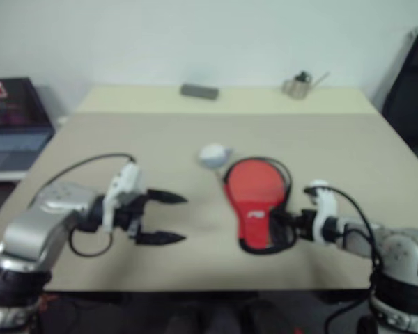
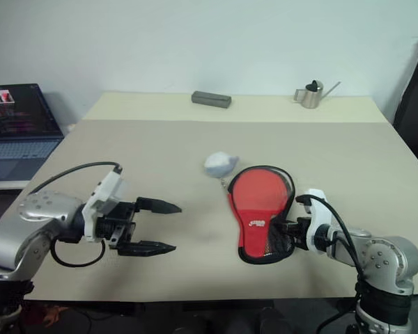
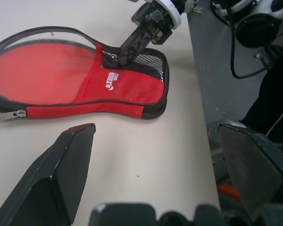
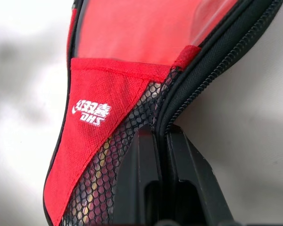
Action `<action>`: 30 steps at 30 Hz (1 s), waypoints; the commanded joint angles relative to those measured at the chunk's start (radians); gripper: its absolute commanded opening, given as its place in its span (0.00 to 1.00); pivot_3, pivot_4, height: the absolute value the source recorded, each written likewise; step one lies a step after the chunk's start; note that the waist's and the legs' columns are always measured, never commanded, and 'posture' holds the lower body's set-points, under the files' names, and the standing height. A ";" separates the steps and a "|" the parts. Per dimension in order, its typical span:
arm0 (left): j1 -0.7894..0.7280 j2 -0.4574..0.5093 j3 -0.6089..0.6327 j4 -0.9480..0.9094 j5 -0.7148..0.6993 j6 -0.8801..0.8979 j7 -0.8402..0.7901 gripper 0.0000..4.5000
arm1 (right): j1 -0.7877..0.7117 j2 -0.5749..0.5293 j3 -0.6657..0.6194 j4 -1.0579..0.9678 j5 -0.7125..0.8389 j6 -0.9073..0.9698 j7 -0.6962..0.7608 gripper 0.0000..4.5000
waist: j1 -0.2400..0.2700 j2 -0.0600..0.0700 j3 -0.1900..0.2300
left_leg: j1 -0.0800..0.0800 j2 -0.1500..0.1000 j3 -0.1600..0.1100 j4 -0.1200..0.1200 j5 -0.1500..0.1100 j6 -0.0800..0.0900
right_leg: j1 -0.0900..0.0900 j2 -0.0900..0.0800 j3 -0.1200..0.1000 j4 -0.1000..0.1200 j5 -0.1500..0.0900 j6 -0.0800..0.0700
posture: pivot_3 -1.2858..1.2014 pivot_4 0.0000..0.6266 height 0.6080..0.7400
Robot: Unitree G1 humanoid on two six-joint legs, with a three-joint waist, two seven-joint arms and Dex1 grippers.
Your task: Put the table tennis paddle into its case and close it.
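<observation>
The case (image 2: 261, 198) is held up over the table, right of centre, red with black zip trim and a white mark. A red round face shows through its clear front (image 3: 42, 66), and something light shows behind the black mesh (image 4: 101, 174) at the narrow end; I cannot tell more of the table tennis paddle. My right gripper (image 2: 282, 229) is shut on the case's black zip edge at that narrow end. A silver zip pull (image 3: 12, 114) sits at the round end. My left gripper (image 2: 164, 226) hovers open to the left of the case, apart from it and pointing towards it.
A crumpled white ball (image 2: 219, 164) lies just beyond the case's round end. A grey block (image 2: 211, 99) and a small metal watering can (image 2: 310, 94) stand at the table's far edge. A laptop (image 2: 17, 129) sits off to the left, a dark chair (image 2: 414, 90) to the right.
</observation>
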 commanded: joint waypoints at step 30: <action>-0.051 0.031 -0.072 0.054 0.001 -0.100 -0.144 1.00 | 0.218 -0.331 0.242 -0.046 0.844 -0.356 -0.527 0.00 | -0.001 0.000 0.000 | 0.001 0.001 0.000 0.000 0.000 0.000 | 0.001 0.001 0.001 -0.001 -0.001 -0.001 | 0.52 0.24 1.00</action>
